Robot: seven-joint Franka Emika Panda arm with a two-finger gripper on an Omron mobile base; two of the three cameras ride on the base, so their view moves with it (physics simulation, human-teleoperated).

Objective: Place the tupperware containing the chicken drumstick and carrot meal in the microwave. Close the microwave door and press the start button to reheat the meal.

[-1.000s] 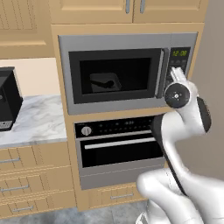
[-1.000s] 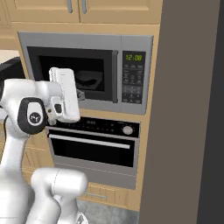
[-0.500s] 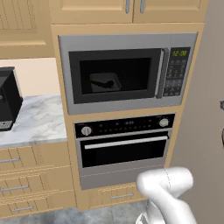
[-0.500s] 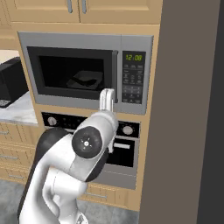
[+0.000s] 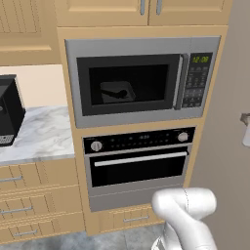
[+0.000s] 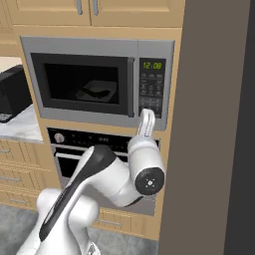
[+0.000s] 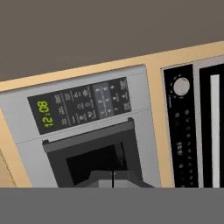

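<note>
The arm has swung a long way in the last second. It was up by the microwave's [image 6: 97,79] keypad panel [image 6: 151,89] a second ago, raised off to the right half a sec ago, and now the hand [image 6: 146,122] points up at the bottom edge of that panel, just below the lowest keys, seen in the right base view. In the hand view the fingertips [image 7: 113,177] are pressed together (no gap between them) and nothing is held.

The microwave door [image 5: 131,84] sits flush against the microwave body, closed, handle next to the keypad. Behind its dark window the tupperware [image 5: 117,92] rests on the microwave floor, roughly mid-cavity; a dark shape lies in it, but chicken vs carrot can't be told apart through the glass.

So placing and closing look done. What's left, by my read, is the start press. The display [image 5: 201,59] reads a clock time, not a countdown, so reheating prob hasn't started. Hand shut suits poking a button. It's low on the keypad tho; whether it touches a key can't be told. The oven [image 5: 139,158] under the microwave is shut and not involved.
</note>
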